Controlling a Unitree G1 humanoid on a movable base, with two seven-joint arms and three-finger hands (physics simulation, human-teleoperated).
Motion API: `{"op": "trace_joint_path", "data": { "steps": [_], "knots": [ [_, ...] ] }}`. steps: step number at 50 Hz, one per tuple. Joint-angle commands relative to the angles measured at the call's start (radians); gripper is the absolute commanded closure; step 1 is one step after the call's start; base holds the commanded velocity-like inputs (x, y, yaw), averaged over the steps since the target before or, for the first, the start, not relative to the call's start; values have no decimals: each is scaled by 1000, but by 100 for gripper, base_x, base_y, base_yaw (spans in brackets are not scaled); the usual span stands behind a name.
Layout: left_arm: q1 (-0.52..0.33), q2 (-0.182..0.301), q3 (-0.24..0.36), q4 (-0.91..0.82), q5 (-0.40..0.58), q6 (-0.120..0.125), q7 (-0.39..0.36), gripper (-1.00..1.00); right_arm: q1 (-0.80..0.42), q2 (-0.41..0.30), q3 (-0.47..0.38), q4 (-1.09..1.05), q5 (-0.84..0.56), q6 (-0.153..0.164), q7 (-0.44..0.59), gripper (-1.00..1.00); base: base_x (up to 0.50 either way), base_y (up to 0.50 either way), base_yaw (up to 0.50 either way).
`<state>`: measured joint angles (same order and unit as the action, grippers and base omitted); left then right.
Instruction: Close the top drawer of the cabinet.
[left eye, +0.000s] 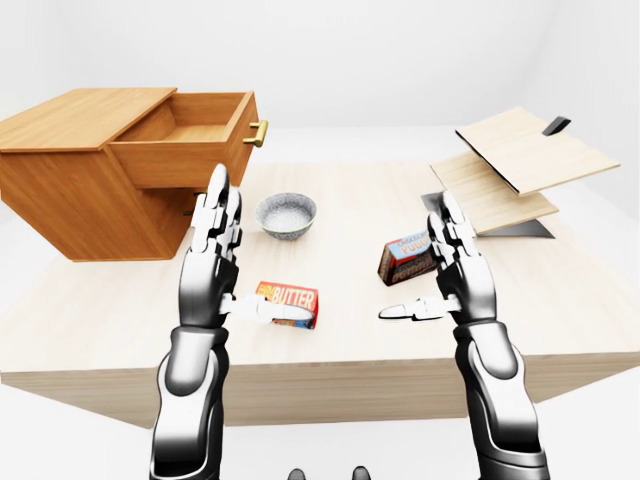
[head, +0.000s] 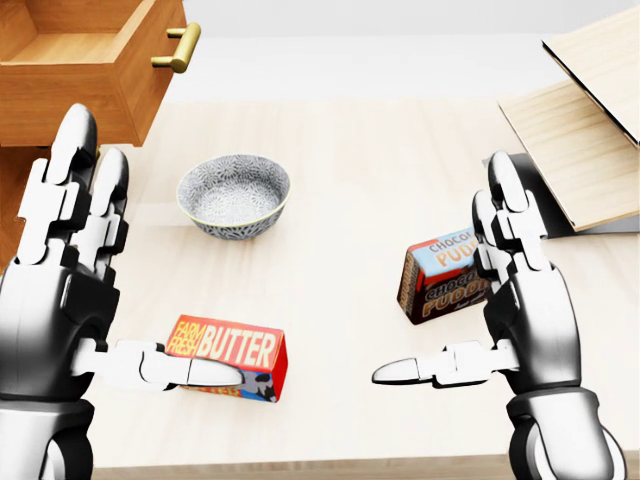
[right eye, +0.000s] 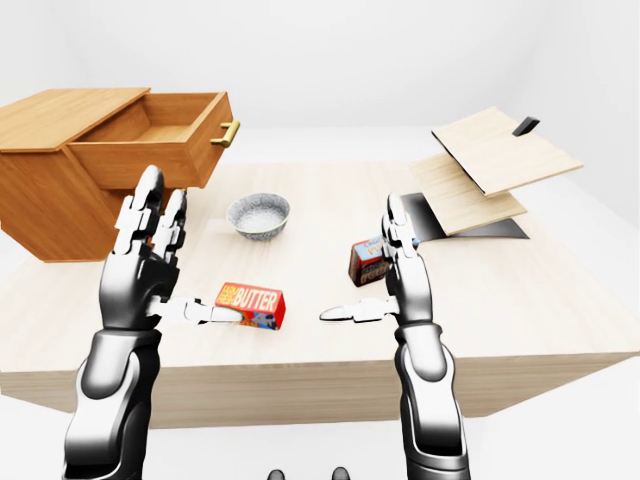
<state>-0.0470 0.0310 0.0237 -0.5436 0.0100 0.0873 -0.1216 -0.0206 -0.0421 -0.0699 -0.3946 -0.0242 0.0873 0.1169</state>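
A wooden cabinet (left eye: 70, 190) stands on the table at the left of the left-eye view. Its top drawer (left eye: 185, 150) is pulled out, with a brass handle (left eye: 257, 132) on its face. My left hand (left eye: 215, 255) is open, fingers upright, below and just left of the drawer's face, not touching it. My right hand (left eye: 455, 265) is open, fingers upright, over the table's right half. Both hands are empty.
On the wooden table (left eye: 350, 350) lie a grey bowl (left eye: 286, 215), a red butter box (left eye: 290, 304) by my left thumb, and a chocolate pudding box (left eye: 404, 260) by my right hand. A tilted wooden board stand (left eye: 510, 170) sits at the right.
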Motion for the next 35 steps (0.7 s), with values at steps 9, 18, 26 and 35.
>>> {"op": "trace_joint_path", "data": {
  "steps": [9, 18, 26, 35],
  "knots": [
    [8, -3, -6, -26, 1, 0, -5, -100, 3, 2, 2, -22, 9, 0, 6, -100, 36, -14, 0],
    [13, -4, -8, -33, 1, 0, -4, -100, 3, 1, 7, -20, 1, 0, 7, -100, 37, -12, 0],
    [6, -2, -2, -27, -2, 0, -6, -100, -3, 4, 8, -16, -4, 0, 7, -100, 43, 12, 0],
    [12, -5, -6, -31, -1, 0, -2, -100, 1, 1, 0, -26, 15, 0, 5, -100, 4, 1, 0]
  ]
}}
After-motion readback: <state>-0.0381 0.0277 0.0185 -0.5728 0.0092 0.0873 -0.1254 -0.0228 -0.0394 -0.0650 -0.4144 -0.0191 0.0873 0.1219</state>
